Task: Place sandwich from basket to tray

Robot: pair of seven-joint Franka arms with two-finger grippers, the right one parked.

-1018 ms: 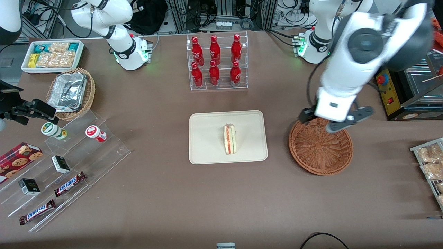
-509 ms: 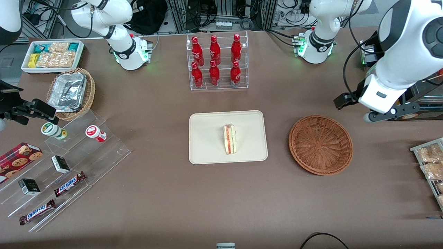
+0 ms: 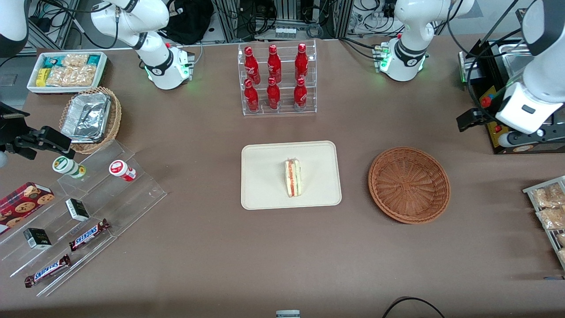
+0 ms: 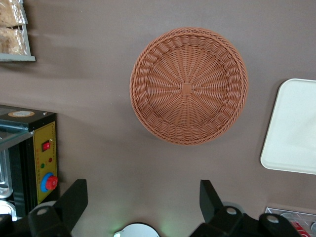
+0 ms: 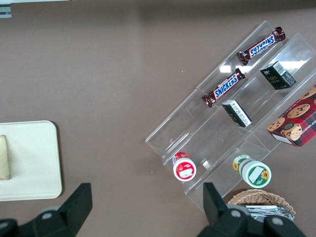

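Note:
The sandwich (image 3: 292, 178), a pale wedge with red, yellow and green layers, lies on its side in the middle of the cream tray (image 3: 265, 194). The reddish-brown woven basket (image 3: 409, 184) stands beside the tray, toward the working arm's end, with nothing in it. My left gripper (image 4: 142, 197) hangs high over the bare table, farther from the front camera than the basket and off toward the working arm's end. Both black fingers (image 4: 74, 200) are spread wide with nothing between them. From the left wrist I look down into the basket (image 4: 187, 86) and see a corner of the tray (image 4: 296, 123).
A black toaster oven with a red knob (image 4: 43, 163) sits close beside the gripper. Snack packets on a rack (image 3: 547, 207) lie at the working arm's end. A clear rack of red bottles (image 3: 276, 79) stands farther back than the tray. An acrylic snack stand (image 3: 79, 212) is toward the parked arm's end.
The gripper has swung from above the basket's rim out toward the working arm's end of the table, open and holding nothing. Sandwich, tray and basket have not moved.

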